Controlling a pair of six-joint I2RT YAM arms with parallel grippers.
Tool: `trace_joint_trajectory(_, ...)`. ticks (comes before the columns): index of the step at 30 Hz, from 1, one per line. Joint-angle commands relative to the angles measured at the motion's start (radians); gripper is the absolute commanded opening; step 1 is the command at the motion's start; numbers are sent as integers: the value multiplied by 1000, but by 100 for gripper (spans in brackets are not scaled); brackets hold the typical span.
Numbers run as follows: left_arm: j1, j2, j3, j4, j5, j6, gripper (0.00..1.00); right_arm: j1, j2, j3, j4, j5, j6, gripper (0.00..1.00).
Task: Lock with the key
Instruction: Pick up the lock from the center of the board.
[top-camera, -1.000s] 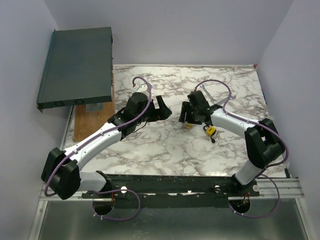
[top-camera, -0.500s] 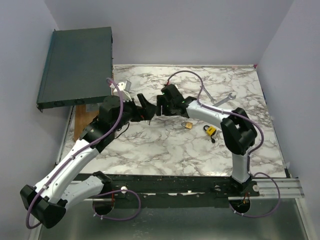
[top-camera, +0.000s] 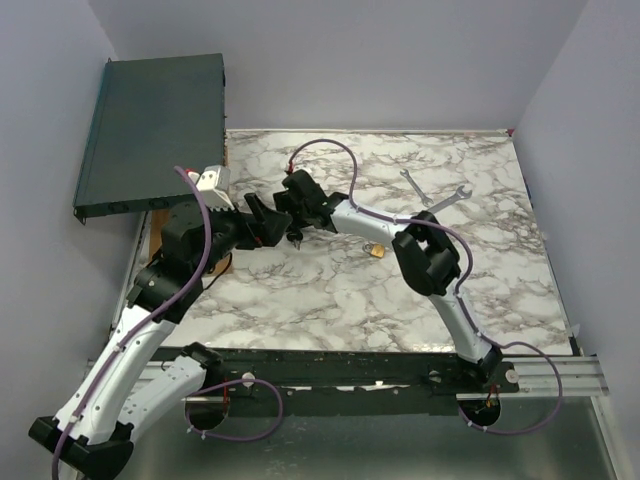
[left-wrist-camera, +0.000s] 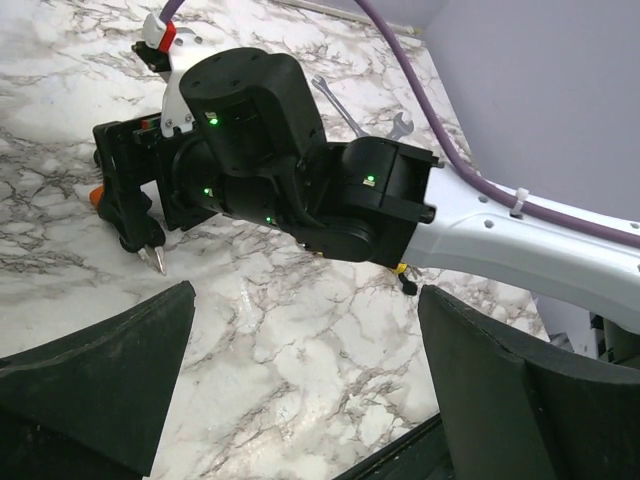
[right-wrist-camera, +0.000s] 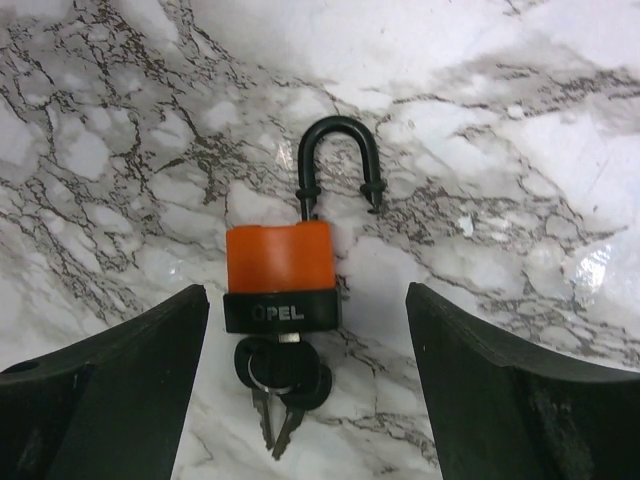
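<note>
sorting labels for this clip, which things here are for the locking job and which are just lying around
For the job: orange padlock, shackle open; keys in its base.
Lying about: brass padlock; two wrenches; dark green case; wooden board.

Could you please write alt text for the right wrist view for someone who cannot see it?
An orange padlock with its black shackle open lies on the marble table, keys in its base. It appears between the dark fingers of the open right gripper, apart from both.
</note>
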Motion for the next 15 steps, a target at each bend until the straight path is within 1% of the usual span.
trace_joint_trajectory(1,27,-20,-11,-23,59,18,92,13,67,82,-39,55,-73,83)
trace_joint_trajectory(5,33,-14,-12,-16,75,16,92,31,115,145,-76,66,-100,82)
trace_joint_trajectory(8,39,-6,-8,-16,80,17,92,51,148,182,-109,99,-116,79)
trace_joint_trajectory(11,42,0,-4,-14,82,16,92,63,152,171,-107,112,-117,70)
trace_joint_trajectory(14,45,6,-4,-12,80,16,92,69,154,159,-100,122,-118,65)
trace_joint_trajectory(15,46,9,-4,-13,80,16,92,69,154,156,-97,127,-119,59)
